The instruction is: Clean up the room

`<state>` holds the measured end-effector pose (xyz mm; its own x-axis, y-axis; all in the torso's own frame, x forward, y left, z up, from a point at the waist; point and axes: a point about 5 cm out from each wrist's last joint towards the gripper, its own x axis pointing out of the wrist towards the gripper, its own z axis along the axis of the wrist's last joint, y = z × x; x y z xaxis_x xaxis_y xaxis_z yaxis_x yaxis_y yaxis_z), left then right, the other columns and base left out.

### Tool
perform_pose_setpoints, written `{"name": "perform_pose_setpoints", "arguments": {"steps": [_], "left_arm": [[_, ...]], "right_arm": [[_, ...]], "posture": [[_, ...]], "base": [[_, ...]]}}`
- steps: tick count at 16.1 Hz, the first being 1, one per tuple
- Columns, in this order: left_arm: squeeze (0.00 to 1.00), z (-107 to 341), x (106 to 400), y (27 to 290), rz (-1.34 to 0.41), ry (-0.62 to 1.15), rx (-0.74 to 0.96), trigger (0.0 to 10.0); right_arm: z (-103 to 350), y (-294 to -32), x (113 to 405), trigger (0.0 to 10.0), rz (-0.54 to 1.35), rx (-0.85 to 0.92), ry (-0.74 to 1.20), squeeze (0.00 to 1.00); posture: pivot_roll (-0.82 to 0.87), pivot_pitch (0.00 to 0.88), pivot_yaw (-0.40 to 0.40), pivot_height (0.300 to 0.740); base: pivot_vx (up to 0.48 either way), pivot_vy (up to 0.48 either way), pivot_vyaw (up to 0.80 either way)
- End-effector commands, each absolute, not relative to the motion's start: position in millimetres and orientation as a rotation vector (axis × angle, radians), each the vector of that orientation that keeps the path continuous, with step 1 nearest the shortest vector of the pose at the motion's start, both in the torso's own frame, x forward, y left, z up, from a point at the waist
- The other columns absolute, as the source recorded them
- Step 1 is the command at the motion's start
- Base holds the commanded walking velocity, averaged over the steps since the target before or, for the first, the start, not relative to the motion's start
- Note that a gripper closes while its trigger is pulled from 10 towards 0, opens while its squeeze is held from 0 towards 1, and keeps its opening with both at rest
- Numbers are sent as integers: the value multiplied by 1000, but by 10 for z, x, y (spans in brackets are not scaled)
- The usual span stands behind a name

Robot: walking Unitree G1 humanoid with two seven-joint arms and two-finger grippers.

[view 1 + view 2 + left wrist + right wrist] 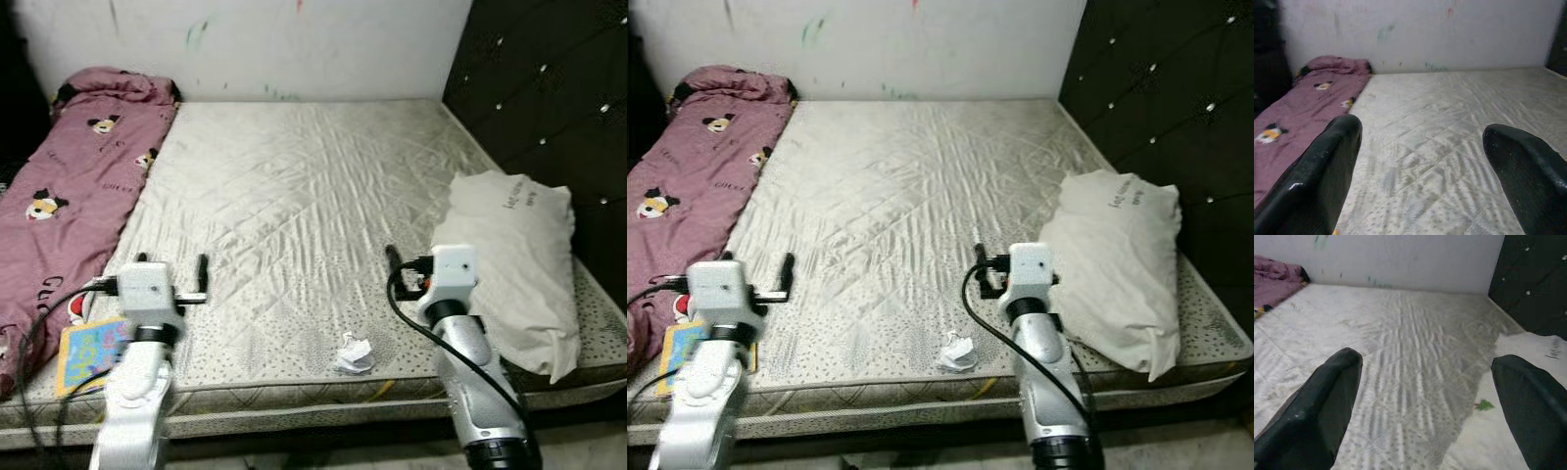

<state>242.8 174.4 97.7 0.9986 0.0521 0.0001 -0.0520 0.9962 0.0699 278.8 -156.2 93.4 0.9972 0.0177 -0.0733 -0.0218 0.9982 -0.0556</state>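
Observation:
A crumpled white paper (354, 354) lies on the bare quilted mattress (294, 186) near its front edge. It sits between my two arms, closer to the right one. My left gripper (172, 266) hovers open over the mattress's front left part, with nothing between its fingers (1327, 166). My right gripper (1425, 382) is open and holds nothing. It hangs above the mattress just left of a white pillow (514, 264), and one black finger (392, 258) shows beyond the wrist. The paper is nearer to me than both grippers.
A pink blanket with cartoon mice (69, 186) runs along the mattress's left side. A colourful flat book (86, 354) lies at the front left corner under my left arm. A dark tufted headboard (549, 88) stands on the right, and a white wall (274, 44) behind.

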Motion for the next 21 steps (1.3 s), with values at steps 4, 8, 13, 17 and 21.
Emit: {"name": "perform_pose_setpoints", "arguments": {"steps": [4,8,13,17,21], "left_arm": [[0,1002,2482,1636,41,13,71,10000],[0,1012,2484,1576,2,24,97,10000],[0,1004,2488,1572,-2,34,56,10000],[0,988,2480,1596,9,44,5,10000],[0,1015,2522,1633,31,16,37,10000]], "right_arm": [[967,-1553,2795,10000,21,-43,65,0],[986,-1510,2799,10000,27,-13,71,0],[992,-1516,2786,10000,31,10,78,0],[981,-1486,2782,10000,39,-56,81,0],[924,-1498,2786,10000,47,-44,121,0]], "posture": [[55,0,-10,740],[55,0,-14,740],[49,0,-18,740],[50,0,-19,740],[51,0,-22,740]], "base": [[0,0,0],[0,0,0],[0,96,0],[0,480,0],[0,480,0]]}}
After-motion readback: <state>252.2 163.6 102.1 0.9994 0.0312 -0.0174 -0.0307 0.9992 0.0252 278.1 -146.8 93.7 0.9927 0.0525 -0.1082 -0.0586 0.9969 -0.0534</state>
